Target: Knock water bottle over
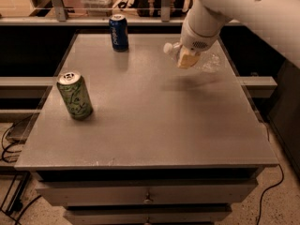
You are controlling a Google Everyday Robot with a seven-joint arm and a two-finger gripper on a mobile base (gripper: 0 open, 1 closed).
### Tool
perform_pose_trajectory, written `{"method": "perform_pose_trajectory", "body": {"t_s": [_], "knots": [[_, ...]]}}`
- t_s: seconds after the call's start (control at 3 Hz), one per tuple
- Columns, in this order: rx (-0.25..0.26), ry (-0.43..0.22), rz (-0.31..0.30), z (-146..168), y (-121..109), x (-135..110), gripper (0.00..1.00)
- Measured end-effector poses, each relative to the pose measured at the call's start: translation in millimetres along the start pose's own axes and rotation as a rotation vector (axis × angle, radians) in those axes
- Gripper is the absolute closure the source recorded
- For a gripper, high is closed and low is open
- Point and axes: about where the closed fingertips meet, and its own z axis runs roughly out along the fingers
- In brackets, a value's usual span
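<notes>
Gripper (187, 59) sits over the far right part of the table (154, 125), at the end of a white arm (220, 8) that comes in from the upper right. A pale yellowish pad shows on its near face. Cannot tell if it is clenched on anything or released.

Bottle (211, 62) is right at the gripper, partly hidden behind it. It is not upright and lies close to level. Its white cap (168, 47) pokes out just left of the gripper and a little higher. The clear body shows just right of the gripper, pointing towards the table's right edge. Bottle and gripper look to be touching, but the contact itself is hidden. Cannot tell whether the body rests on the tabletop or is held just off it.

A soft shadow (187, 84) lies on the tabletop just nearer the camera than the gripper.

Blue can (118, 32) stands upright, well left of the gripper and slightly farther back, near the table's far edge. Green can (75, 95) stands upright, far left of the gripper and much nearer the camera, close to the left edge.

A drawer (145, 193) with a small knob sits under the tabletop front. Cables (9, 139) lie on the floor at lower left.
</notes>
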Motion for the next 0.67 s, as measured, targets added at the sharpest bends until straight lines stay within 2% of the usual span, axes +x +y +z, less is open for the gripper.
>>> {"method": "perform_pose_trajectory", "body": {"t_s": [0.33,0.67], "knots": [[-0.054,0.081,-0.062,11.6,22.8,7.5,0.35],[-0.120,0.070,-0.056,15.3,40.3,10.8,0.12]]}}
